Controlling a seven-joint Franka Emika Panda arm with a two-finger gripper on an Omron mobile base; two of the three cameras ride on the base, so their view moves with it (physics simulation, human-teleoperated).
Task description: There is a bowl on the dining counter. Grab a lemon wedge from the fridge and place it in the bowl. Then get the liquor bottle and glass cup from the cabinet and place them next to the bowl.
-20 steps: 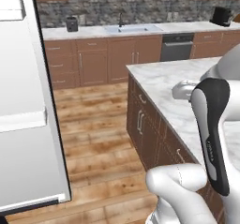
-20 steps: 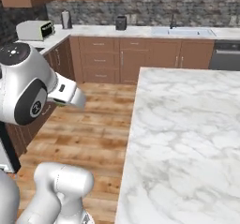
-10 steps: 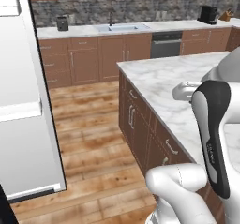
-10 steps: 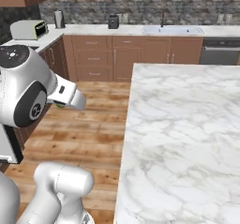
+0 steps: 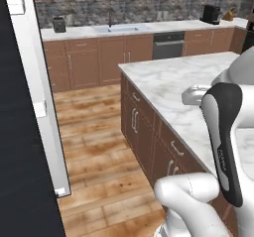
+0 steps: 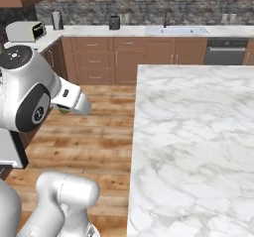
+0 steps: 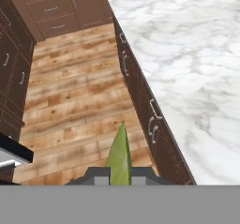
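Note:
My gripper is shut on the lemon wedge, a thin yellow-green sliver standing up between the two dark finger tips. In the right base view the wedge peeks out green under the white hand, over the wooden floor left of the dining counter. That counter's marble top lies to the right of the hand and is bare where I see it. The black fridge with its white door edge stands at the far left. The bowl, liquor bottle and glass cup are out of view.
Wooden floor runs between the fridge and the island's brown drawers. Along the back wall stands a marble counter with a sink and a dark dishwasher front. A toaster sits at the back left.
The whole picture has shifted, so the base has moved: the island and the fridge door sit further left. The wedge stays in the shut gripper.

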